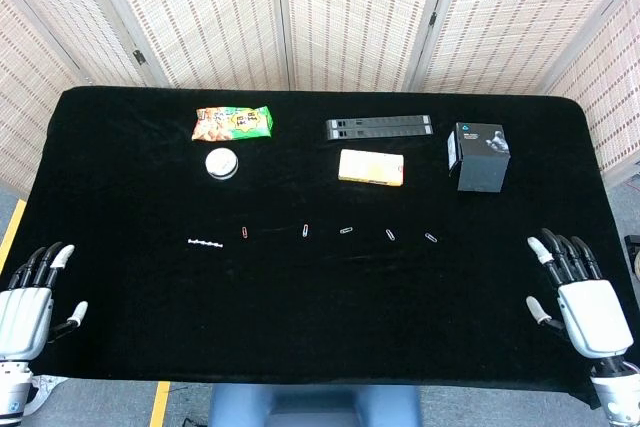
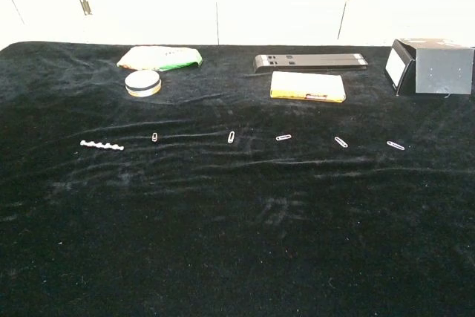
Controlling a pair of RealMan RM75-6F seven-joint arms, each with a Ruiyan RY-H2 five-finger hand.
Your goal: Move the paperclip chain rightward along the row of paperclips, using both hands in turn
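Observation:
A short white paperclip chain (image 1: 205,243) (image 2: 102,145) lies at the left end of a row of single paperclips on the black cloth. To its right come a red clip (image 1: 244,233) (image 2: 154,136), then several more, ending with the rightmost clip (image 1: 431,238) (image 2: 395,145). My left hand (image 1: 28,299) hovers over the table's near left edge, fingers spread, holding nothing. My right hand (image 1: 578,294) hovers over the near right edge, likewise spread and empty. Both hands are well away from the chain and show only in the head view.
Along the back stand a snack packet (image 1: 232,123), a round white tin (image 1: 221,163), a black bar-shaped case (image 1: 378,128), a yellow box (image 1: 371,167) and a dark box (image 1: 478,156). The black table (image 1: 320,327) ends just behind the hands.

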